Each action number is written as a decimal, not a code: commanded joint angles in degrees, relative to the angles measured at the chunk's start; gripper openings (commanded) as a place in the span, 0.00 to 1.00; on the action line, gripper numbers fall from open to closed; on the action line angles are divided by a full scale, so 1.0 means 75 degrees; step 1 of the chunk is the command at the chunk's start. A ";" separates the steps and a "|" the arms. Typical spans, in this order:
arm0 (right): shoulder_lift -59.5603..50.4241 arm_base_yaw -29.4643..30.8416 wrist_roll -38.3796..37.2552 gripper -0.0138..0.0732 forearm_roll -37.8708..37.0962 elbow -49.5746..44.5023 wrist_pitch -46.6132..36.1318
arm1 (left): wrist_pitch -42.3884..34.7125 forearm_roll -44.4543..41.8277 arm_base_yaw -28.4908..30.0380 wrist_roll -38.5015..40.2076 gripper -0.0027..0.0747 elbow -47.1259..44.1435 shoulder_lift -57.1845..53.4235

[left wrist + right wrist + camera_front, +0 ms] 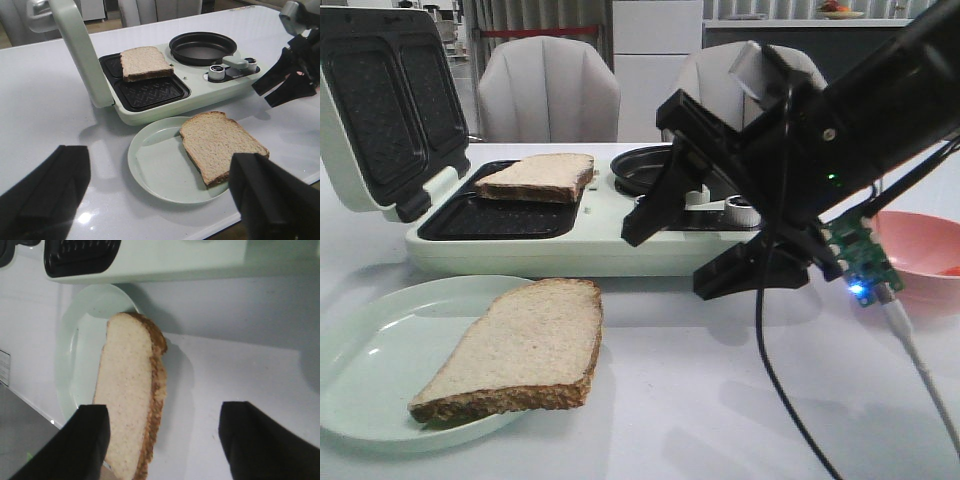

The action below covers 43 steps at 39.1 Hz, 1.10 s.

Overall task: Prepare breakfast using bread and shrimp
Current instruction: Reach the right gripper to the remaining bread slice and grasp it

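My front camera looks low across the worktop (720, 400). Left wrist camera looks down from farther off; right wrist close above. All three share the plate (380, 340).

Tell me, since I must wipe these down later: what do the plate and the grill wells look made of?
The plate looks like pale green plastic or melamine, though glazed ceramic is possible: smooth, uniform, with a soft sheen. The grill wells look like dark metal with a matte non-stick coating, patterned with a moulded crisscross. One bread slice lies on the far well.
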State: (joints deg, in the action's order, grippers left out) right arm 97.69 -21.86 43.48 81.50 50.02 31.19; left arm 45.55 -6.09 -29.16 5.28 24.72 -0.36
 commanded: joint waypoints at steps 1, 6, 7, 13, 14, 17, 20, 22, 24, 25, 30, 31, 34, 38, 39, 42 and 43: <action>0.0212 -0.0022 0.1148 0.80 0.1490 0.0242 0.0431 | -0.0618 0.0048 -0.0061 0.0030 0.83 0.0175 -0.0016; 0.0687 -0.0029 0.1606 0.80 0.2075 0.0242 0.0668 | -0.0618 0.0048 -0.0061 0.0030 0.83 0.0175 -0.0016; 0.0801 -0.0053 0.1702 0.80 0.2137 0.0242 0.0705 | -0.0618 0.0048 -0.0061 0.0030 0.83 0.0175 -0.0016; 0.1088 -0.0315 0.1891 0.80 0.2207 0.0277 0.0706 | -0.0618 0.0048 -0.0061 0.0030 0.83 0.0175 -0.0016; 0.1114 -0.0355 0.1917 0.80 0.2207 0.0317 0.0706 | -0.0618 0.0048 -0.0061 0.0030 0.83 0.0175 -0.0016; 0.1201 -0.0490 0.1967 0.80 0.2207 0.0434 0.0687 | -0.0618 0.0048 -0.0061 0.0030 0.83 0.0175 -0.0016; 0.1300 -0.0536 0.1969 0.80 0.2207 0.0582 0.0670 | -0.0618 0.0048 -0.0061 0.0030 0.83 0.0175 -0.0016; 0.1385 -0.0555 0.1969 0.80 0.2207 0.0705 0.0680 | -0.0618 0.0048 -0.0061 0.0030 0.83 0.0175 -0.0016; 0.1473 -0.0582 0.1969 0.80 0.2207 0.0808 0.0712 | -0.0618 0.0048 -0.0061 0.0030 0.83 0.0175 -0.0016; 0.1539 -0.0609 0.1969 0.80 0.2207 0.0877 0.0712 | -0.0618 0.0048 -0.0061 0.0030 0.83 0.0175 -0.0016; 0.1727 -0.0794 0.1969 0.80 0.2216 0.1123 0.0671 | -0.0618 0.0048 -0.0061 0.0030 0.83 0.0175 -0.0016; 0.1728 -0.0847 0.1969 0.79 0.2216 0.1151 0.0638 | -0.0618 0.0048 -0.0061 0.0030 0.83 0.0175 -0.0016; 0.1728 -0.0928 0.1969 0.71 0.2233 0.1231 0.0455 | -0.0618 0.0048 -0.0061 0.0030 0.83 0.0175 -0.0016; 0.1720 -0.0938 0.1969 0.57 0.2233 0.1295 0.0448 | -0.0618 0.0048 -0.0061 0.0030 0.83 0.0175 -0.0016; 0.1711 -0.0938 0.1969 0.53 0.2233 0.1313 0.0448 | -0.0618 0.0048 -0.0061 0.0030 0.83 0.0175 -0.0016; 0.1669 -0.0924 0.1969 0.44 0.2233 0.1313 0.0448 | -0.0618 0.0048 -0.0061 0.0030 0.83 0.0175 -0.0016; 0.1648 -0.0914 0.1975 0.42 0.2233 0.1313 0.0448 | -0.0618 0.0048 -0.0061 0.0030 0.83 0.0175 -0.0016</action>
State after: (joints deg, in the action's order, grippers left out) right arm 113.15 -28.97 57.18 96.90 58.19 32.47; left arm 45.55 -6.09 -29.16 5.28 24.72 -0.36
